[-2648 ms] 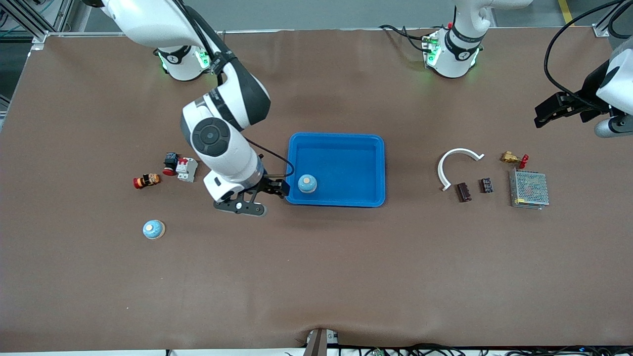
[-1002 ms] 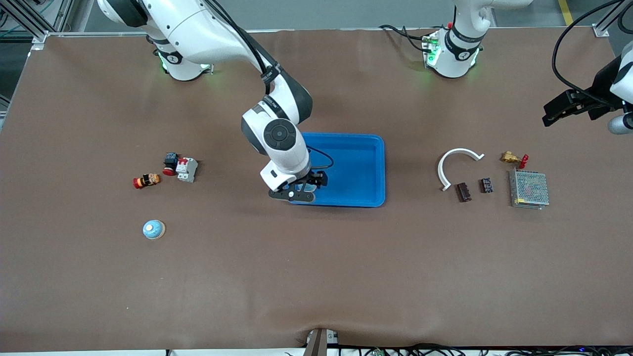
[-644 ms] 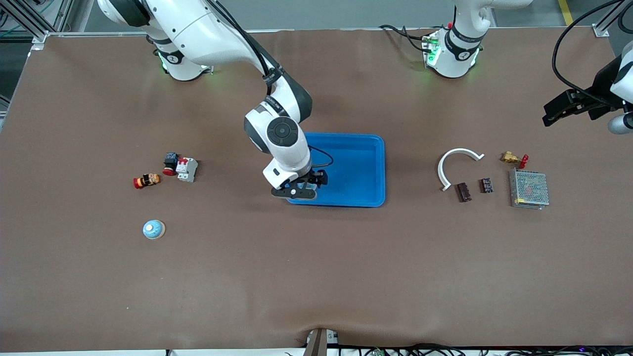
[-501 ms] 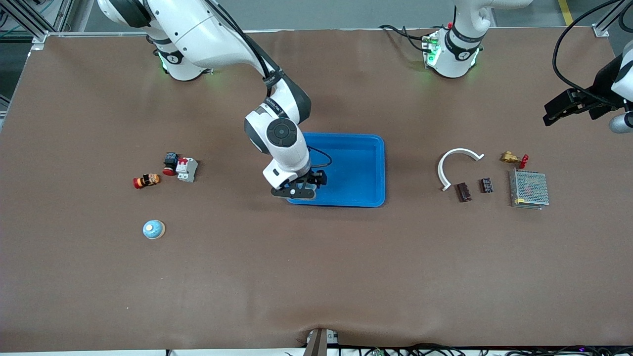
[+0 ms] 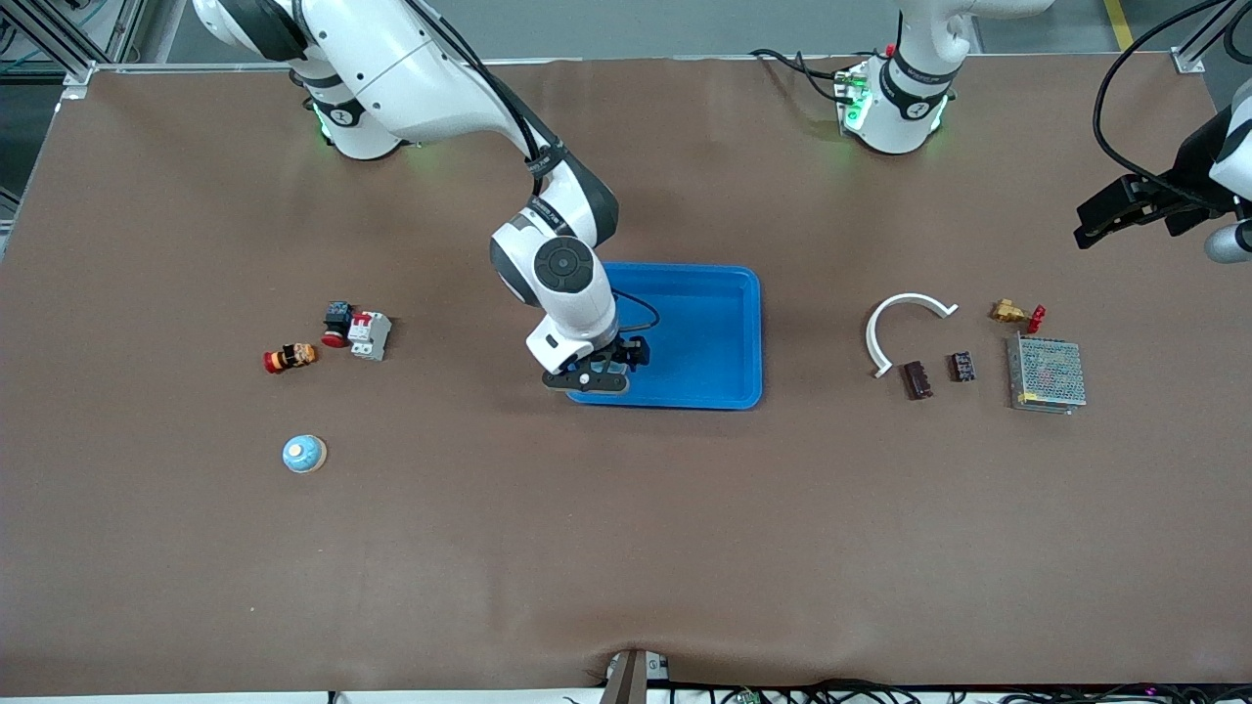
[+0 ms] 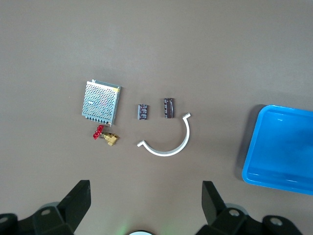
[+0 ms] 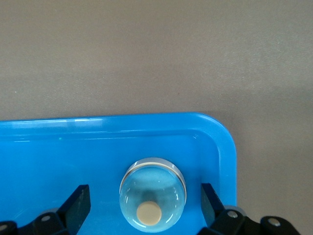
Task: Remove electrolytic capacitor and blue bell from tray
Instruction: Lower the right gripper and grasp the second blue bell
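A light blue bell (image 7: 153, 194) with a tan button stands in the blue tray (image 5: 704, 332), in the corner nearest the front camera at the right arm's end. My right gripper (image 5: 602, 370) is low over it, open, with one finger (image 7: 77, 199) on each side of the bell, not touching it. A second bell (image 5: 304, 454) stands on the table toward the right arm's end. Two small dark capacitor-like parts (image 5: 916, 379) (image 5: 963, 367) lie toward the left arm's end; they also show in the left wrist view (image 6: 168, 107). My left gripper (image 5: 1088, 227) is open and empty, high over that end.
A white curved strip (image 5: 905, 328), a brass valve with a red handle (image 5: 1015, 313) and a metal mesh box (image 5: 1047, 374) lie by the dark parts. A white breaker (image 5: 369, 334), a red button (image 5: 335, 323) and an orange-red part (image 5: 289, 358) lie toward the right arm's end.
My right gripper has moved from beside the tray to over the bell in the tray's corner, then shifted only slightly. The left arm has barely moved.
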Controlling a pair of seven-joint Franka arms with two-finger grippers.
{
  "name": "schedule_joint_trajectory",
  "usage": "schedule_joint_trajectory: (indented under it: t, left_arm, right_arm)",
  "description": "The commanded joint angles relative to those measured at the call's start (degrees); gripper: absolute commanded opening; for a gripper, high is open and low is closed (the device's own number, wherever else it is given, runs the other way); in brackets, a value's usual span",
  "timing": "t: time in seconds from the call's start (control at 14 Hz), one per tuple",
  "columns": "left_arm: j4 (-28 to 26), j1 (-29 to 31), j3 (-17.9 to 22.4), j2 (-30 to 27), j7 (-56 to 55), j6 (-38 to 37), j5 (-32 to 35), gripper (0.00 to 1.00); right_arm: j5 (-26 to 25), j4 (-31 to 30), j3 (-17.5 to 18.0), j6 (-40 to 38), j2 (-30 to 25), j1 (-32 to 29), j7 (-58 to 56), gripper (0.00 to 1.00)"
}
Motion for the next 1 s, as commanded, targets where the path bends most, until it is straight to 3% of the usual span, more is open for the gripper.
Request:
schedule_joint_trajectory:
  t: [0.0,0.93]
  left_arm:
    - [-0.17,-0.08,0.39,-0.53,1.13,0.04,-1.11,1.00]
    - [-0.17,-0.08,0.48,-0.53,1.13,0.04,-1.11,1.00]
  right_arm:
    - [-1.54,0.12,-0.66,1.21,0.90,0.79,1.66,1.00]
    - [-1.98,0.12,-0.66,2.35,1.87,1.23,1.66,1.00]
